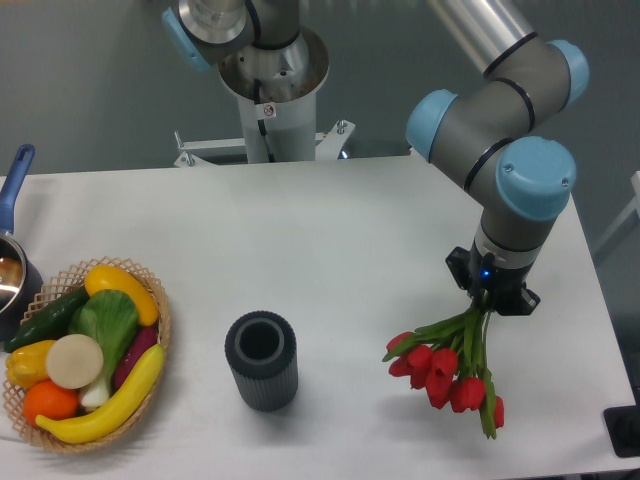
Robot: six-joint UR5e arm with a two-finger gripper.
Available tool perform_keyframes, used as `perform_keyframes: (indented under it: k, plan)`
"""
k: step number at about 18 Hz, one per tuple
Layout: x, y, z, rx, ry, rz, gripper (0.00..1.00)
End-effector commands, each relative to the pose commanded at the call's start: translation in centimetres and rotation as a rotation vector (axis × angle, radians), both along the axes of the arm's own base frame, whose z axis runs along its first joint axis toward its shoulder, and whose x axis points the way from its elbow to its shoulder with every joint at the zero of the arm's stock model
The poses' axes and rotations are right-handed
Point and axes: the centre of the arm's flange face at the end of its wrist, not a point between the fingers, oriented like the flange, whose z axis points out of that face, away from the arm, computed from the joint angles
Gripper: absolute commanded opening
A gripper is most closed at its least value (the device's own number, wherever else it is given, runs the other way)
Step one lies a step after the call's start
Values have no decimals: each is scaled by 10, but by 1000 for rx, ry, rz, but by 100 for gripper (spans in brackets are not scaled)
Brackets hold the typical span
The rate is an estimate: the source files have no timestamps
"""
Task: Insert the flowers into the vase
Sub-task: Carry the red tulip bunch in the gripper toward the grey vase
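Reaching down over the right side of the white table [330, 230], the hand [489, 300] is closed on the green stems of the red tulips [445, 368], whose blooms droop left, well apart from the upright ribbed dark grey vase [261, 360].

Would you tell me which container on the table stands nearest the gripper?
The vase, a dark ribbed cylinder; the basket and saucepan sit farther from the gripper.
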Motion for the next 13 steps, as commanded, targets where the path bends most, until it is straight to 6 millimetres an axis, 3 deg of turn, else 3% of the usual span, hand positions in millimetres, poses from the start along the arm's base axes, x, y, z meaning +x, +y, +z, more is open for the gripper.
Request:
perform_keyframes:
  k: [7, 13]
  plan:
    - [12, 11, 3, 26, -12, -23, 16]
    - [31, 35, 4, 111, -57, 16, 16]
